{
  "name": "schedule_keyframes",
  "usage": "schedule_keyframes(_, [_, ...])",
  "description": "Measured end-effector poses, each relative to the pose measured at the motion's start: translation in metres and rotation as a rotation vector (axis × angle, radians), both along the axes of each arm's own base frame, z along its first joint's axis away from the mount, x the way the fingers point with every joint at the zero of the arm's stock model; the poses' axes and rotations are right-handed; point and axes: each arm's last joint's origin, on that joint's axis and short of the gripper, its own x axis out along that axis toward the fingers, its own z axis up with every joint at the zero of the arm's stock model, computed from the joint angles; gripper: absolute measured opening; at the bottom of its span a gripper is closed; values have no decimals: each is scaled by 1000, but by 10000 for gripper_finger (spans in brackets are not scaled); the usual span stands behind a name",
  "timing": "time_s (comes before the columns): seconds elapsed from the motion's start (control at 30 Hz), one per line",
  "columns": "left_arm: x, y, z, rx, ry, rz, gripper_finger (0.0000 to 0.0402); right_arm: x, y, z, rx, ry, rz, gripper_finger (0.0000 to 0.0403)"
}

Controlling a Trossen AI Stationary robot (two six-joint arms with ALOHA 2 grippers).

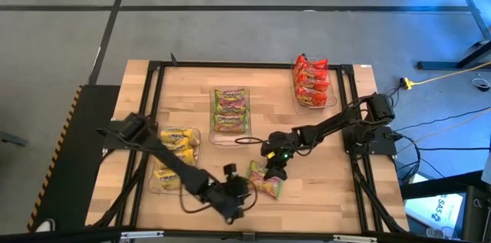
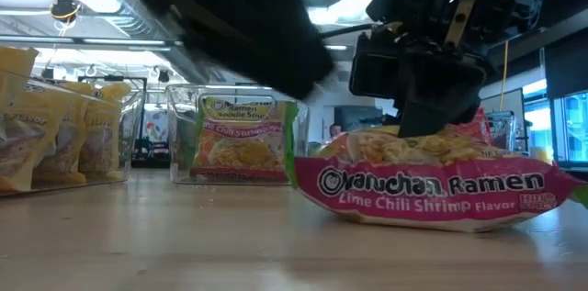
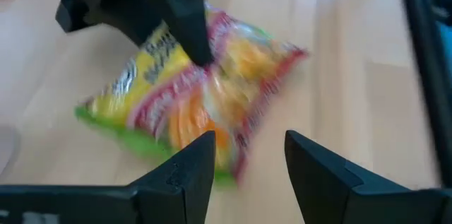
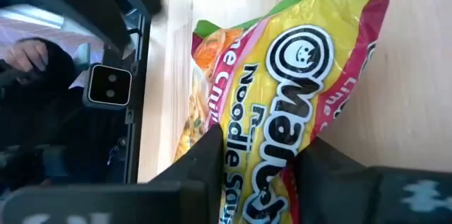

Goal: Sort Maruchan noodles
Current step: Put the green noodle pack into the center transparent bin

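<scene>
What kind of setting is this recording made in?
Probably a robotics lab or workshop: a wooden table in a black frame on a grey floor, cables trailing beside it, exposed ceiling ducts overhead.

Just a light wooden table [image 1: 330, 189] with a black frame, three clear plastic bins [image 1: 230, 137] on it, grey floor around, plus a yellow cable [image 1: 445, 79] off right.

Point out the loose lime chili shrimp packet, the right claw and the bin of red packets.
lime chili shrimp packet [image 2: 432, 190], low view, front label.
right claw [image 1: 275, 169], high view, between its fingertips.
bin of red packets [image 1: 331, 99], high view, right rim.
</scene>
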Motion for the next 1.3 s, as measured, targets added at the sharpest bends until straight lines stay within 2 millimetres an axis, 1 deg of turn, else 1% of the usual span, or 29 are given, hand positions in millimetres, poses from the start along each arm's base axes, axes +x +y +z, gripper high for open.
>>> schedule_keyframes(0.1, [-19, -9, 20, 5, 22, -40, 165, 1, 0, 1, -4, -25, -6, 96])
schedule_keyframes(0.17, [-35, -17, 33, 46, 23, -57, 165, 2, 0, 2, -5, -41, -9, 98])
schedule_keyframes(0.23, [-49, -26, 43, 101, -15, -48, 165, 3, 0, 3, -4, -40, -8, 99])
schedule_keyframes(0.3, [-70, -34, 51, 161, -49, -47, 165, 5, 0, 7, -4, -50, -10, 97])
schedule_keyframes(0.37, [-89, -40, 58, 174, -114, -30, 165, 10, 1, 13, -2, -79, -8, 93])
schedule_keyframes(0.47, [-117, -42, 62, 168, -185, 4, 165, 20, 3, 27, -7, -147, 4, 91])
schedule_keyframes(0.57, [-136, -44, 62, 109, -238, 30, 165, 29, 10, 43, -27, -224, 19, 90])
schedule_keyframes(0.63, [-147, -45, 63, 99, -275, 53, 165, 36, 17, 55, -49, -293, 36, 89])
schedule_keyframes(0.73, [-155, -49, 61, 99, -304, 65, 165, 49, 24, 77, -80, -378, 78, 89])
schedule_keyframes(0.83, [-157, -52, 61, 66, -311, 65, 165, 64, 26, 103, -201, -410, 89, 89])
schedule_keyframes(0.97, [-157, -53, 62, 47, -316, 65, 165, 79, 21, 144, -560, -417, 27, 88])
schedule_keyframes(1.03, [-156, -53, 62, 49, -316, 66, 165, 84, 17, 165, -741, -437, -25, 88])
schedule_keyframes(1.1, [-155, -52, 62, 52, -314, 69, 165, 86, 10, 182, -923, -438, -73, 89])
schedule_keyframes(1.17, [-154, -51, 62, 54, -314, 74, 165, 88, 1, 193, -1062, -439, -100, 91])
schedule_keyframes(1.2, [-153, -50, 62, 55, -314, 76, 165, 90, -4, 195, -1104, -440, -117, 92])
schedule_keyframes(1.27, [-151, -49, 62, 56, -313, 81, 165, 94, -16, 194, -1133, -425, -135, 93])
schedule_keyframes(1.3, [-151, -49, 62, 56, -312, 82, 165, 95, -22, 190, -1140, -400, -134, 94])
